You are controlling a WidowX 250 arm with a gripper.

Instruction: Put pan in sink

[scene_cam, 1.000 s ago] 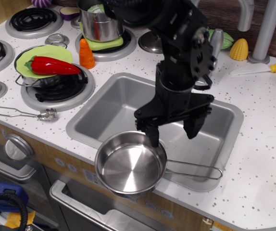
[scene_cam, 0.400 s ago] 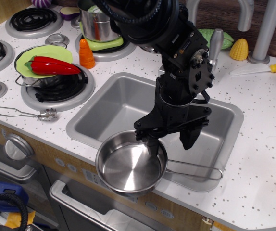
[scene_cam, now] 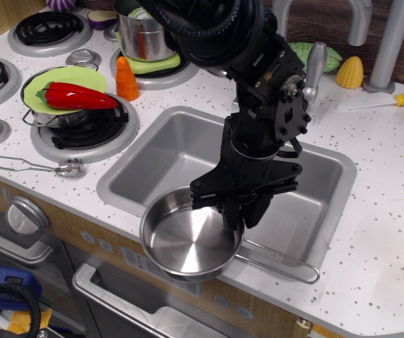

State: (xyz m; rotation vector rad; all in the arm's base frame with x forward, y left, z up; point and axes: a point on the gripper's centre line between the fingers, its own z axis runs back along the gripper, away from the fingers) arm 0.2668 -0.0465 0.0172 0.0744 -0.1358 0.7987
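The pan point(scene_cam: 185, 245) is shallow, round and shiny. It rests on the sink's front rim, half over the counter edge. Its wire-loop handle point(scene_cam: 281, 266) points right along the rim. The sink point(scene_cam: 153, 165) is a grey rectangular basin in the middle of the counter. My gripper point(scene_cam: 241, 215) comes down from above and is shut on the pan's right rim, next to where the handle joins. One finger is inside the pan and one outside.
A small pot with a green plate and red pepper point(scene_cam: 68, 95) sits on the left burner. A tall steel pot point(scene_cam: 146, 34) and an orange carrot point(scene_cam: 126, 79) are behind. A wire utensil point(scene_cam: 29, 167) lies front left. Faucet post point(scene_cam: 392, 42), corn point(scene_cam: 350, 70) and knife point(scene_cam: 392, 98) stand back right.
My gripper's fingers were spread over the pan's right rim and have closed on it. The pan has turned slightly, and its handle end has swung toward the counter's front edge.
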